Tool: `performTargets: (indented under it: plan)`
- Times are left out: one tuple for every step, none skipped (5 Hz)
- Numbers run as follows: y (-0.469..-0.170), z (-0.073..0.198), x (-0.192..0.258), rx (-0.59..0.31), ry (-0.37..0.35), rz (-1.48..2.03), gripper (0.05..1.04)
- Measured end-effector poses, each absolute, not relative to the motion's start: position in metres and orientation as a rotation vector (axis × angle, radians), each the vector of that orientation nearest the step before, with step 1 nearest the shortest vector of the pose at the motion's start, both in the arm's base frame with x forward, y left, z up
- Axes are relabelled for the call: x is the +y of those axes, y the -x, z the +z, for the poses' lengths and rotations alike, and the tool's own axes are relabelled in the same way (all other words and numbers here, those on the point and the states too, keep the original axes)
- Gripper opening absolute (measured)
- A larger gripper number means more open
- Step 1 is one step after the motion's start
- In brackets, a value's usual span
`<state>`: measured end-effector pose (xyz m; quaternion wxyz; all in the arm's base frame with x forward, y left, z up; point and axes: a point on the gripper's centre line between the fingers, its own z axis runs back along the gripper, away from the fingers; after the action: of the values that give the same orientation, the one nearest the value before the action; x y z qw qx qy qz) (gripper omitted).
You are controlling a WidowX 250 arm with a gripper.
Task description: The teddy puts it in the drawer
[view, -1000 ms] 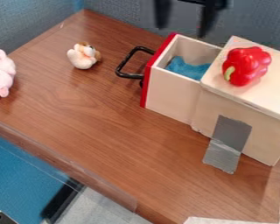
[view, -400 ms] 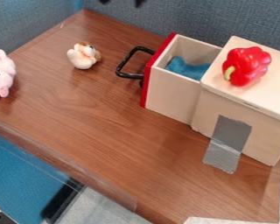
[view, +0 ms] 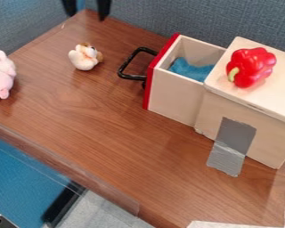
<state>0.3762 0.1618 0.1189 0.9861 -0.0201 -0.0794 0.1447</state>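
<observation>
At the top edge of the camera view, my gripper (view: 87, 13) hangs with its two fingers well apart and nothing between them. Below it, a small white and brown teddy (view: 84, 57) lies on the wooden table near the back left. The drawer (view: 176, 94), with a red front and black handle, is pulled out of its wooden box and holds a blue cloth (view: 189, 69).
A red bell pepper (view: 250, 67) rests on top of the wooden box (view: 252, 109), which has grey tape (view: 231, 146) down its side. A pink plush toy (view: 2, 76) lies at the left edge. The table (view: 118, 147) has a clear raised strip along its front edge.
My gripper has moved from the top right to the left, above the teddy's side of the table, and has come lower since the middle frame. The teddy and drawer stay put.
</observation>
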Motion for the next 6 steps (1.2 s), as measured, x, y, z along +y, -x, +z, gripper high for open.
performTargets:
  plan:
    - [-0.376, 0.099, 0.179, -0.155, -0.007, 0.3, 1.001]
    - [-0.377, 0.07, 0.182, -0.129, -0.068, 0.365, 1.001]
    - [-0.381, 0.05, 0.17, -0.108, -0.082, 0.375, 1.001]
    - [-0.383, 0.041, 0.16, -0.114, -0.081, 0.39, 1.001]
    - [-0.38, 0.02, 0.156, -0.05, -0.072, 0.394, 0.955]
    - [-0.382, 0.015, 0.157, -0.008, -0.064, 0.404, 0.807]
